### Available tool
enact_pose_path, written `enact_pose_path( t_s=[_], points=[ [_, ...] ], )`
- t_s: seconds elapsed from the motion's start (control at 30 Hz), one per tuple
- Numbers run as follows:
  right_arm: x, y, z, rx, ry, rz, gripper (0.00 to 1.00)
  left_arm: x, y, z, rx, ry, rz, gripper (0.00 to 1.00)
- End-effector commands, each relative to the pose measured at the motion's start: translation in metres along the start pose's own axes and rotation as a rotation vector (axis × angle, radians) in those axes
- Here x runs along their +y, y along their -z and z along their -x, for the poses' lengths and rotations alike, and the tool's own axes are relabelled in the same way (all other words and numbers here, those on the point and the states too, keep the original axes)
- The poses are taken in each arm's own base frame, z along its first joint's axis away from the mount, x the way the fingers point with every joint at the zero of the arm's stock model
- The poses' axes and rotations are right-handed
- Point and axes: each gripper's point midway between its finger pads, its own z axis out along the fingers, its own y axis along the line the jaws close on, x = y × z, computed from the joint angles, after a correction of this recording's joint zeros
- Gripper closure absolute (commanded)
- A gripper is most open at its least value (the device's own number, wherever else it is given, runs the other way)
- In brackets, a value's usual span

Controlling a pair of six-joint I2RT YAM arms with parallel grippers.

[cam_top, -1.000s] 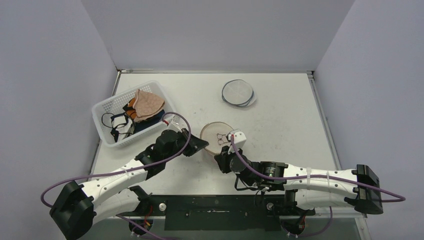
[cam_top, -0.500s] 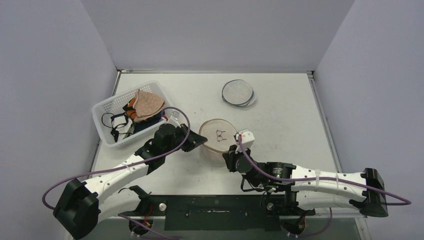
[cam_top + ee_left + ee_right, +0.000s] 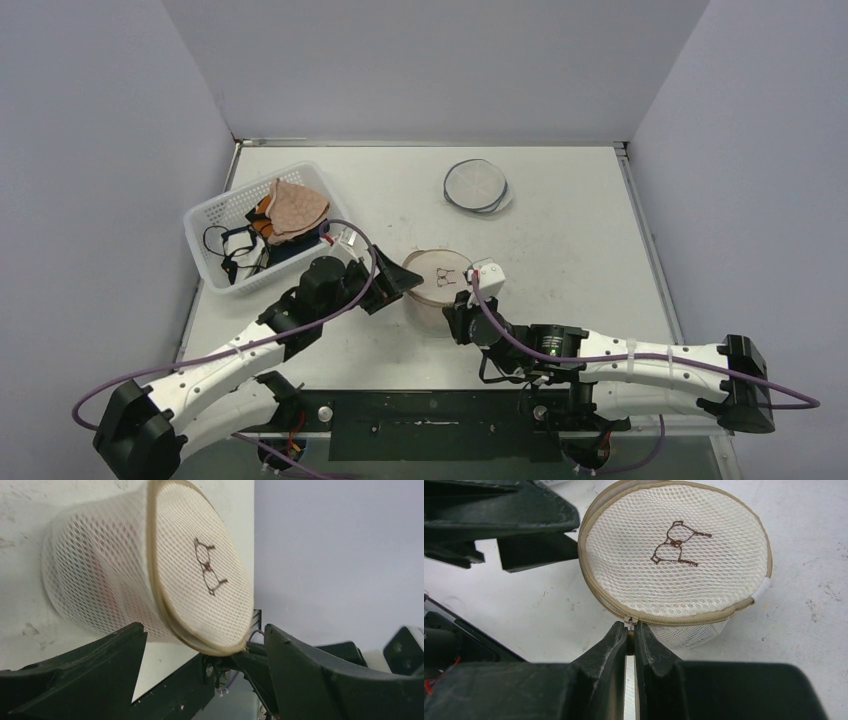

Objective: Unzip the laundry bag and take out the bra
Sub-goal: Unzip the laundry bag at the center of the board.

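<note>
From above, the laundry bag (image 3: 437,278) sits on the table (image 3: 570,230) between the two arms, lid up. The left gripper (image 3: 402,283) is at its left flank and the right gripper (image 3: 450,308) at its near edge. The white basket (image 3: 200,215) of garments stands off to the left, well apart.

On the left wrist camera, the fingers (image 3: 90,665) stand wide apart either side of the bag's mesh wall (image 3: 95,580) and hold nothing. A faint pinkish tint shows through the mesh, probably the bra, though it's too dim to be sure.

On the right wrist camera, the fingers (image 3: 611,645) are pinched tight together on the zipper pull (image 3: 629,621), right at the rim. The zip running off to the right looks closed.

So this is the unzipping step, barely begun, with the bra inside. Next, the left gripper needs to clamp the bag's wall or rim to brace it. Then the right must drag the pull round the curve of the rim, following the arc so the bag doesn't tip or slide.
</note>
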Motion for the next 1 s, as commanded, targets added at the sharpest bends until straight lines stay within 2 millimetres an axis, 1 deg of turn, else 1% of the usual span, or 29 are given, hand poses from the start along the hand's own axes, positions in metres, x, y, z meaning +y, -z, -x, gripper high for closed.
enact_pose_path(
  t_s=[0.0, 0.1, 0.13, 0.2, 0.33, 0.43, 0.53, 0.67, 0.83, 0.97],
  points=[
    [0.022, -0.006, 0.017, -0.037, -0.006, 0.054, 0.95, -0.012, 0.018, -0.019, 0.000, 0.013, -0.047, 0.14],
    [0.031, -0.010, 0.017, -0.030, 0.010, 0.076, 0.95, -0.025, 0.022, -0.033, 0.014, 0.020, -0.076, 0.15],
    [0.033, -0.012, 0.016, -0.026, 0.014, 0.081, 0.95, -0.032, 0.023, -0.034, 0.006, 0.019, -0.083, 0.15],
    [0.037, -0.013, 0.016, -0.024, 0.019, 0.094, 0.95, -0.038, 0.021, -0.034, -0.005, 0.017, -0.077, 0.17],
    [0.047, -0.014, 0.018, -0.027, 0.020, 0.137, 0.95, -0.040, 0.011, -0.033, -0.019, 0.049, -0.069, 0.23],
    [0.054, -0.011, 0.021, -0.032, 0.019, 0.177, 0.95, -0.036, 0.005, -0.031, -0.033, 0.069, -0.057, 0.29],
    [0.060, -0.009, 0.022, -0.034, 0.021, 0.205, 0.95, -0.030, 0.002, -0.025, -0.069, 0.093, -0.044, 0.37],
    [0.059, -0.005, 0.026, -0.043, 0.017, 0.214, 0.95, -0.025, 0.000, -0.012, -0.116, 0.109, -0.032, 0.53],
    [0.050, -0.002, 0.026, -0.041, 0.023, 0.181, 0.95, -0.017, -0.001, 0.000, -0.132, 0.122, -0.015, 0.71],
    [0.040, 0.001, 0.025, -0.042, 0.022, 0.153, 0.95, -0.011, 0.000, 0.004, -0.144, 0.131, -0.006, 0.83]
  ],
)
